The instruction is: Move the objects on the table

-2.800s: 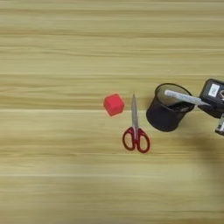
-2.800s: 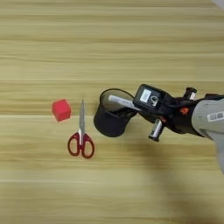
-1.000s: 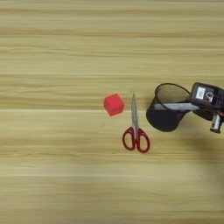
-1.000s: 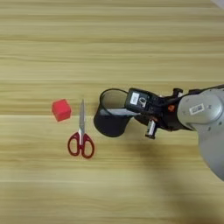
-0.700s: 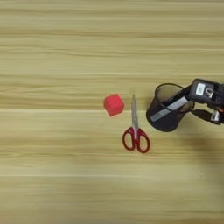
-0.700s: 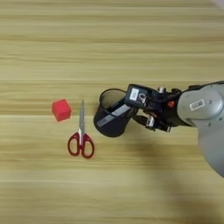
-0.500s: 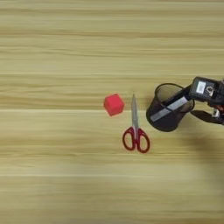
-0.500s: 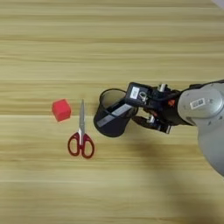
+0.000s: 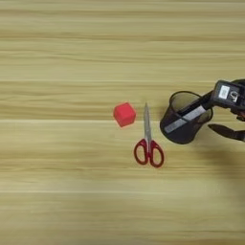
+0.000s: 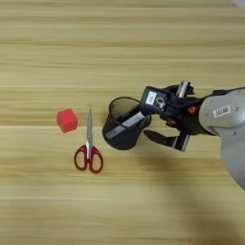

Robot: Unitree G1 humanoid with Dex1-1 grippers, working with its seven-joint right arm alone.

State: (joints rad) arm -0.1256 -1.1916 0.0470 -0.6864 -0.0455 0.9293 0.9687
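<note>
Scissors (image 10: pixel 88 152) lie nearest, handles toward camera, red cube (image 10: pixel 67 120) just left of the blades. Pen cup (image 10: pixel 123 125) stands right of them, marker (image 10: pixel 125 125) leaning inside it. Right gripper (image 10: pixel 152 122) beside the cup rim, fingers spread, marker free.

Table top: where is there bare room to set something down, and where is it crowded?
Bare wood lies above the red cube and pen cup across the far table, below the scissors along the near edge, and left of the cube. Crowded: cube, scissors, cup with marker and right gripper.
</note>
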